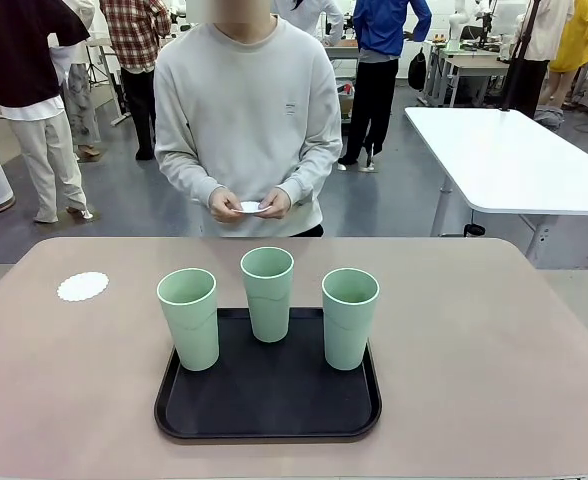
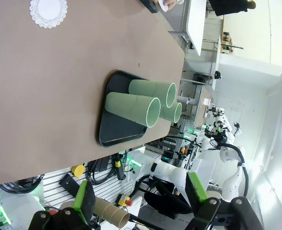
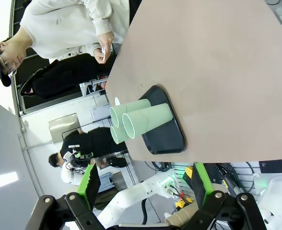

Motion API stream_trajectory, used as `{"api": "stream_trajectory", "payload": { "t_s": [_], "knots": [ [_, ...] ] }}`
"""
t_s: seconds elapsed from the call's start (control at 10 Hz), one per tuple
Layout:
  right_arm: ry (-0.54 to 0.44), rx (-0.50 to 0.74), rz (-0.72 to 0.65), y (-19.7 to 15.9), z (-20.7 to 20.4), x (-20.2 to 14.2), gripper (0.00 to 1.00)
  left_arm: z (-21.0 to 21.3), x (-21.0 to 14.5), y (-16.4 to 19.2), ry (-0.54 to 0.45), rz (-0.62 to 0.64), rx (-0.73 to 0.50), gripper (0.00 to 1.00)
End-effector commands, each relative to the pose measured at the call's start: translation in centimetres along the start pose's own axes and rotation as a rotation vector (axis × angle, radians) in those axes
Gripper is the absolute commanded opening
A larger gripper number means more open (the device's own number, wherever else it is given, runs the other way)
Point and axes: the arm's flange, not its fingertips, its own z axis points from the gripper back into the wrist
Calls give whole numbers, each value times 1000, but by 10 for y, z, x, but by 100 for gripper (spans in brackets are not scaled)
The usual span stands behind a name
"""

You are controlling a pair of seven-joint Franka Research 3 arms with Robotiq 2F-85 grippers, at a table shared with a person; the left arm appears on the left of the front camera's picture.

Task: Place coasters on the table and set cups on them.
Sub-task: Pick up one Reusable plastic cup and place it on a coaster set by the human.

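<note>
Three mint-green plastic cups [image 1: 268,292] stand on a black tray [image 1: 267,415], beyond the left hand [image 2: 141,189] and right hand [image 3: 145,182], both fully open and empty. One white lacy coaster [image 1: 82,286] lies on the beige desk [image 1: 474,340]; the person [image 1: 246,110] holds another. Step in hand: coaster-laying. Next, probably, an upright cup transfer.

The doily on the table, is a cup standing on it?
No, the doily lies bare; all three tumblers stand on the black tray.
</note>
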Motion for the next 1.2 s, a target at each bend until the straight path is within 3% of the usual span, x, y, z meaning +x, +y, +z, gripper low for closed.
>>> {"api": "stream_trajectory", "payload": {
  "t_s": [0.0, 0.1, 0.3, 0.4, 0.5, 0.6, 0.8, 0.9, 1.1],
  "knots": [
    [5, 11, 0, -2, -1, -1, 100, 2, -1, 2, -2, -1, -5, 100],
    [5, 11, 0, -2, -1, -1, 100, 0, 0, 0, 0, 0, 0, 100],
    [5, 11, 0, -2, -1, -1, 100, -29, -2, -54, 178, -461, 369, 100],
    [5, 11, 0, -2, -1, -1, 100, -47, -1, -75, 212, -595, 519, 100],
    [5, 11, 0, -2, -1, -1, 100, -76, 1, -97, 263, -682, 691, 100],
    [5, 11, 0, -2, -1, -1, 100, -107, 0, -112, 253, -724, 860, 100],
    [5, 11, 0, -2, -1, -1, 100, -187, -18, -130, 323, -884, 1109, 100],
    [5, 11, 0, -2, -1, -1, 100, -215, -23, -125, 355, -939, 1186, 100],
    [5, 11, 0, -2, -1, -1, 100, -260, -23, -112, 379, -1027, 1223, 100]
  ]
}}
